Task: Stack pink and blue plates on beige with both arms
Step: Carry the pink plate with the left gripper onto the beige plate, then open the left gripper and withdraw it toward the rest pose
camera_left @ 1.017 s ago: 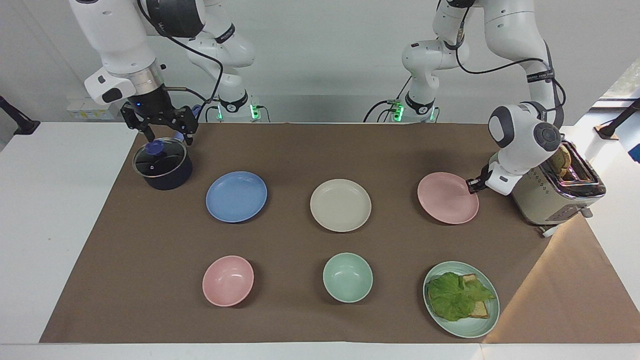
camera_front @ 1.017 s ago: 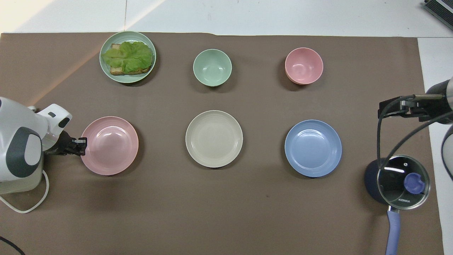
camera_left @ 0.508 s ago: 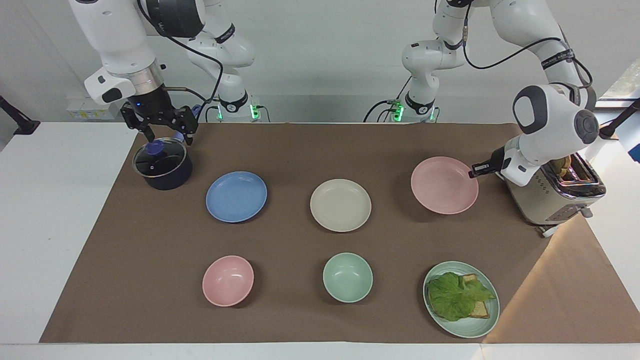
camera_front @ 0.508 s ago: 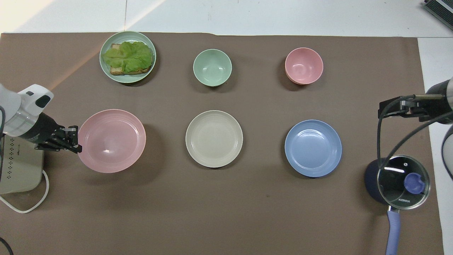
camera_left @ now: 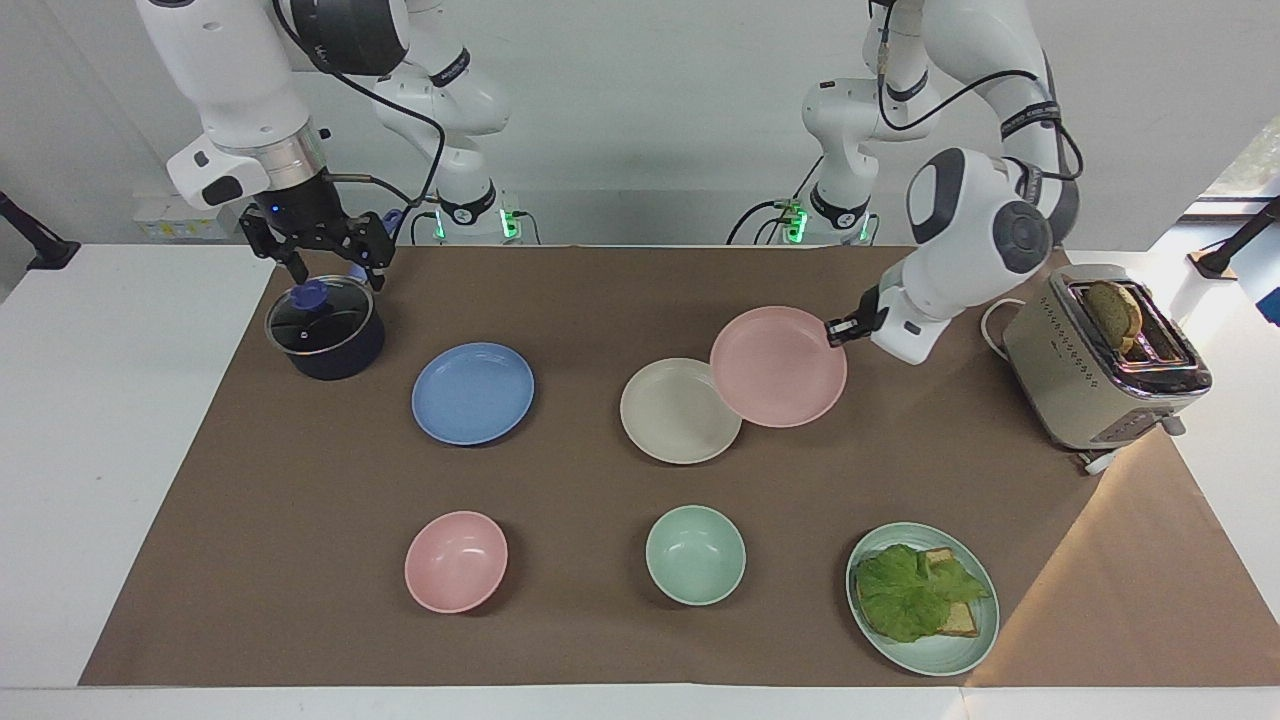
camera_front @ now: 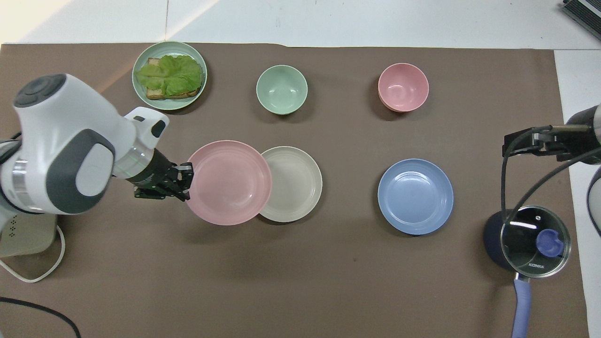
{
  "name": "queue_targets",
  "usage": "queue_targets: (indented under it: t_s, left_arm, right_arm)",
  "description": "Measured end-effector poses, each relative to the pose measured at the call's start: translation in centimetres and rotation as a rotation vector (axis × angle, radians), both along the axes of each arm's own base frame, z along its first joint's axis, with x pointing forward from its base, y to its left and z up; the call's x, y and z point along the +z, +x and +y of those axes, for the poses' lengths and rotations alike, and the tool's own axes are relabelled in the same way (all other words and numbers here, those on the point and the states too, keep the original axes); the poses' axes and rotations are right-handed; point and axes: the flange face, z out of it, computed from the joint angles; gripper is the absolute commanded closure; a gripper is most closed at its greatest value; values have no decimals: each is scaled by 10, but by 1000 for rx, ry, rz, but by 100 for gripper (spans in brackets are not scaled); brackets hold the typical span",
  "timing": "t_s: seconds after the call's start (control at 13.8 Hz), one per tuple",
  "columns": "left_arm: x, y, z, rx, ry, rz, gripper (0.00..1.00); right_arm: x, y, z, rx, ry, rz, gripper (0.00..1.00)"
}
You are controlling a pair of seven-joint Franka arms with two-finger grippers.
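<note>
A: Begin at the robots' end. The right gripper (camera_left: 322,262) hangs high beside the lidded pot (camera_left: 325,335) with its fingers spread wide and nothing in them; that arm waits. If it swings out toward the blue plate (camera_left: 473,392) from there, it should clear the pot's lid knob.

B: And the blue plate itself?

A: Flat on the mat, toward the right arm's end, well apart from the beige plate (camera_left: 672,415), untouched.

B: The pink plate (camera_left: 778,366)?

A: Up in the air, pinched at its rim by the left gripper (camera_left: 838,329), fingers pressed together on that edge. In both views it overlaps only the beige plate's edge toward the left arm's end, so it isn't centred yet.

B: So the risk?

A: An edge pinch on a broad plate may let it droop or twist. Released here, it would likely land half on the beige rim and slide off. Coming down tilted, it could shove the beige plate toward the blue plate, with the pink bowl (camera_left: 456,560) farther out
</note>
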Motion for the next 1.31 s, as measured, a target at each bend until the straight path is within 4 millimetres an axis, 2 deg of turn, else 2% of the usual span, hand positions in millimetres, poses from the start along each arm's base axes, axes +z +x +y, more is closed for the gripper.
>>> queue_targets:
  t_s: [0.07, 0.22, 0.36, 0.44, 0.58, 1.02, 1.16, 1.31]
  left_arm:
    - [-6, -6, -25, -1, -8, -30, 100]
    - [-26, -15, -60, 3, -24, -89, 100]
    - [-54, -20, -78, 4, -27, -123, 100]
    - [-66, -19, -80, 9, -27, -132, 99]
    - [-80, -15, -79, 21, -23, -136, 1]
    - [-79, -10, -73, 35, -23, -143, 0]
    - [-74, 2, -46, 25, 17, -153, 0]
    - [-57, 24, 1, -57, 94, -190, 0]
  right_arm:
    - [0, 0, 0, 0, 0, 0, 0]
    - [0, 0, 0, 0, 0, 0, 0]
    - [0, 0, 0, 0, 0, 0, 0]
    - [0, 0, 0, 0, 0, 0, 0]
    - [0, 0, 0, 0, 0, 0, 0]
    - [0, 0, 0, -1, 0, 0, 0]
    - [0, 0, -1, -1, 0, 0, 0]
    - [0, 0, -1, -1, 0, 1, 0]
